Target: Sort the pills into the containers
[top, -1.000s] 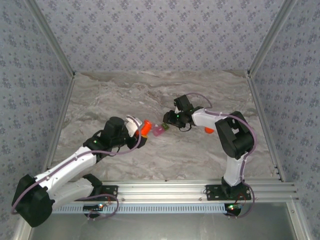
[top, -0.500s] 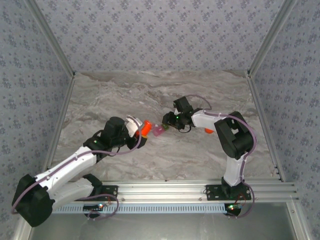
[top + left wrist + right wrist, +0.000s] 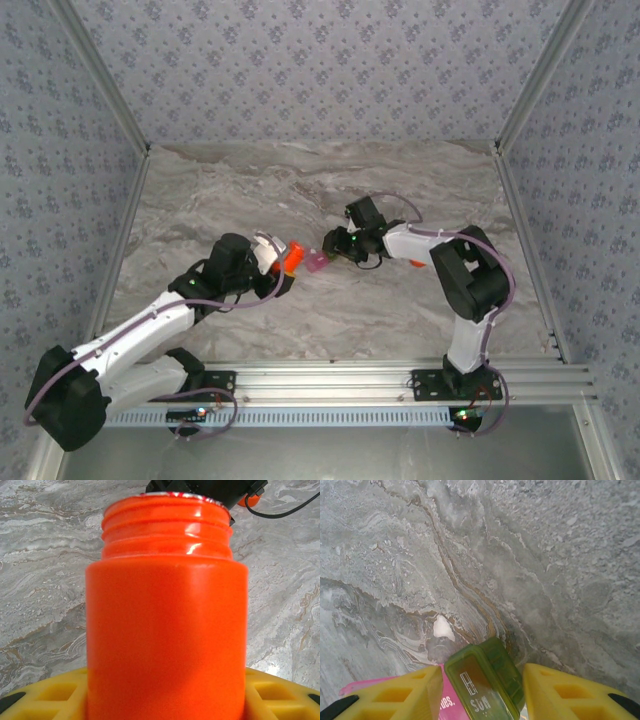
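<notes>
My left gripper (image 3: 283,262) is shut on the orange bottle (image 3: 291,256), which it holds tilted just left of the containers. In the left wrist view the bottle (image 3: 166,615) stands uncapped between the yellow fingers (image 3: 45,695). The containers are a joined pink (image 3: 317,262) and olive-green (image 3: 329,254) pair lying on the marble. My right gripper (image 3: 336,246) is partly shut over them. In the right wrist view the green compartment (image 3: 487,680) lies closed between the fingers (image 3: 565,690), and the pink one (image 3: 447,702) sits partly under the left finger. I see no pills.
An orange cap (image 3: 418,262) lies on the table beside the right arm, and it is also in the left wrist view (image 3: 248,500). Patterned walls enclose the marble table (image 3: 250,190) on three sides. A metal rail (image 3: 350,375) runs along the near edge.
My right gripper has shifted slightly left and nearer, closer over the containers. The left gripper and bottle have barely moved.
</notes>
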